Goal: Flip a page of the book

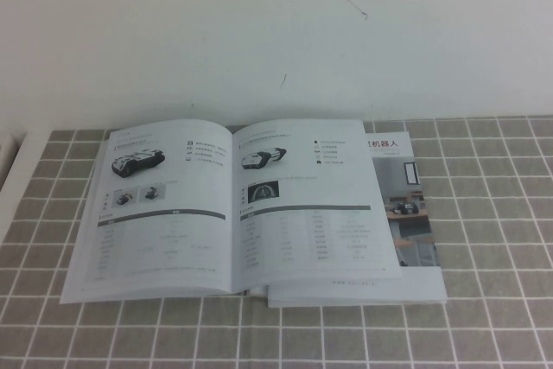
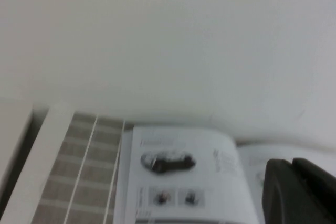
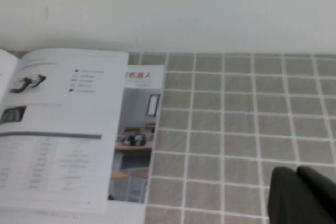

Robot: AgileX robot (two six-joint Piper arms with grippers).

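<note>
Open book (image 1: 233, 209) lying flat on the counter (image 1: 484, 213), near the white wall (image 1: 276, 32) at the back. Counter covered with a grey cloth of small squares and white lines. Left-hand leaf (image 1: 160, 205) showing a flat black-and-white vehicle near its top, two small photos under it, then a grey bar and a table of small print. Right-hand page (image 1: 315, 205) showing a black-and-white machine near its top, a dark arched picture below, then a grey bar and more small print. Page lying flat, not lifted. Under the right-hand page, and sticking out past its right edge and bottom edge, a further sheet (image 1: 410, 205) with red letters at the top and a colour photo of a room with desks. Neither arm seen from the high camera. Left end effector (image 2: 299, 192) seen only as a dark blurry shape in its own wrist camera, hanging above the book's left-hand leaf; pressed closed and holding nothing. Right end effector (image 3: 302, 198) seen as a dark shape in its own wrist camera, over bare cloth well apart from the book's right edge, pressed closed and holding nothing.
</note>
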